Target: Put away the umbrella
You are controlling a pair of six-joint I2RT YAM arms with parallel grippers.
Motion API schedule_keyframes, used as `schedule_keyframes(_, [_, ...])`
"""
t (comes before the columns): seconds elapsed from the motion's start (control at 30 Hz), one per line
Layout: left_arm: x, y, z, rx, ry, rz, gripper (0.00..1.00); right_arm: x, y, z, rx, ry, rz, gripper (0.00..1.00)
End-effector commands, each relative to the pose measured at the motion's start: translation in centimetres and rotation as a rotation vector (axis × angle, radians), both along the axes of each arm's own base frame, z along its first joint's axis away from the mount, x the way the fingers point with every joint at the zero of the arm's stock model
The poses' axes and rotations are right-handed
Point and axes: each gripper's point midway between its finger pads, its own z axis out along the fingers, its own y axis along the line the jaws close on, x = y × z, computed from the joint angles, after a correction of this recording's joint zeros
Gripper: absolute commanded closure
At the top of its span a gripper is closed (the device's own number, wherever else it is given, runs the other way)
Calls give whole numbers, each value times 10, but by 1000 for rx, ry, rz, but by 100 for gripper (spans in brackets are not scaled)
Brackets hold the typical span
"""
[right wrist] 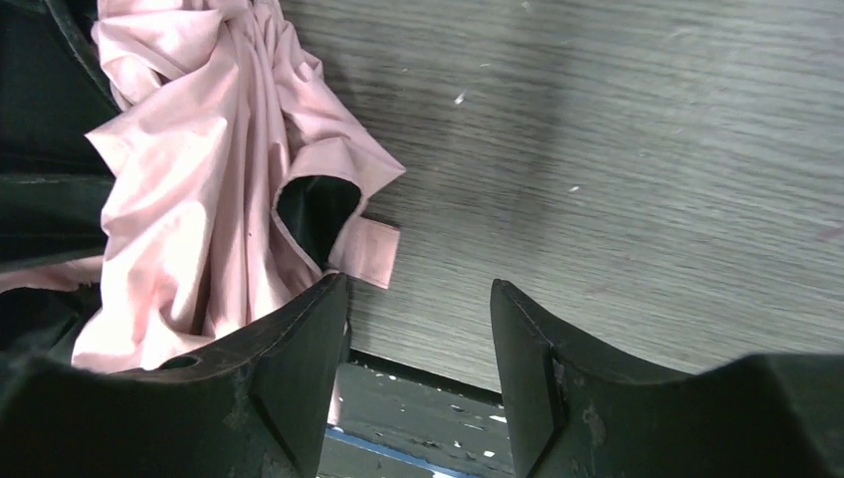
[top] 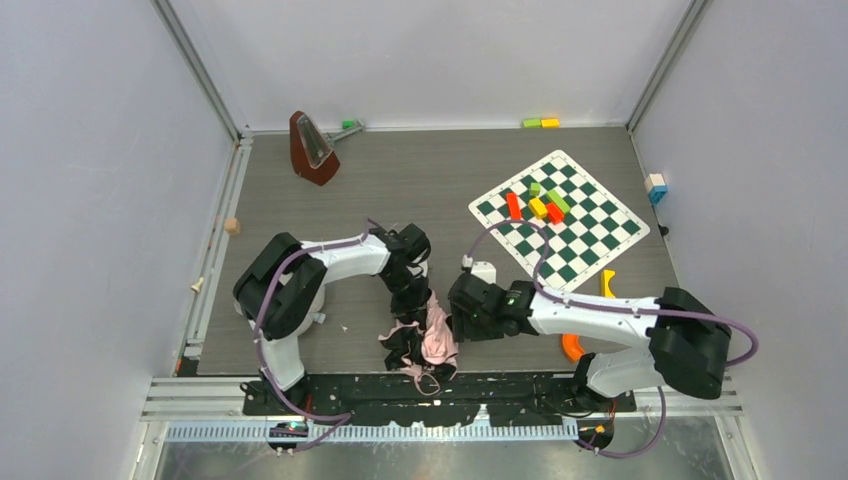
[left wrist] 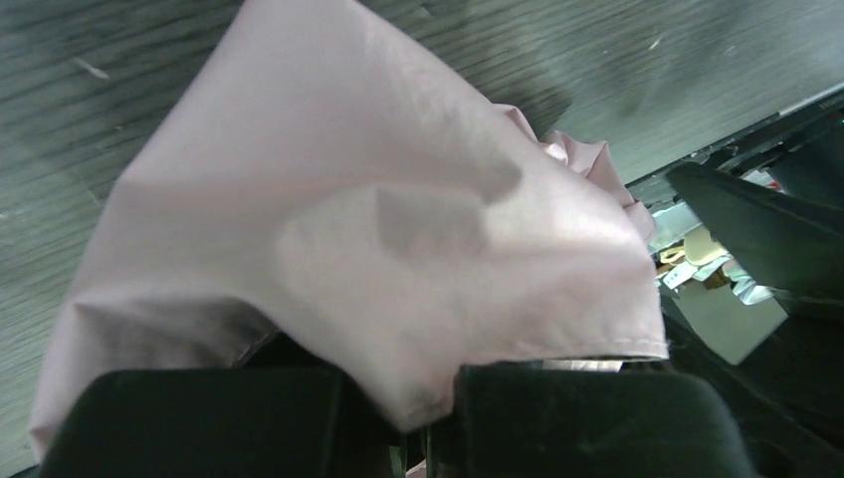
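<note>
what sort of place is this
Probably a robotics lab test cell: plain walls on metal framing enclose a grey table, two arms are bolted at its near edge, and props like a chess mat and a metronome lie about.

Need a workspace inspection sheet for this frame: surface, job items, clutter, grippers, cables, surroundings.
Surface: grey wood-grain table, a few pale specks.
Job's things: umbrella, crumpled, pink and black, at the near edge between the arms.
Clutter: metronome; chequered mat with coloured blocks on it; loose blocks along the back wall.
Grippers: left gripper shut on the umbrella's pink fabric; right gripper open, holding nothing, beside the umbrella.
Cables: purple cables looped along both arms.
Surroundings: white walls, metal frame posts.
</note>
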Motion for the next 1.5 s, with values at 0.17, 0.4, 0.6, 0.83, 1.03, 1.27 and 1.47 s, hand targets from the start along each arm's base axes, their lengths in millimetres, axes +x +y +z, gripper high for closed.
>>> schedule_keyframes(0.17, [29,17,-64,100,-258,-7,100,-5,28,-12,-46,-18,-49,42])
schedule_keyframes(0.4, [35,15,-61,97,-284,-10,100,-10,31,-42,-127,23,-52,47])
schedule_keyframes(0.6, [36,16,-57,103,-291,-13,100,-13,31,-52,-194,27,-22,53])
schedule_keyframes(0.83, [43,25,-48,173,-300,-12,100,-21,-29,-70,-409,39,-91,80])
schedule_keyframes(1.03, [52,27,-48,177,-348,-23,100,-22,-65,-77,-418,17,-185,95])
schedule_keyframes(1.27, [53,58,-69,317,-395,6,100,-7,-98,-70,-453,-127,-257,95])
schedule_keyframes(1.47, [63,52,-63,280,-459,49,100,2,-100,-64,-363,-201,-298,95])
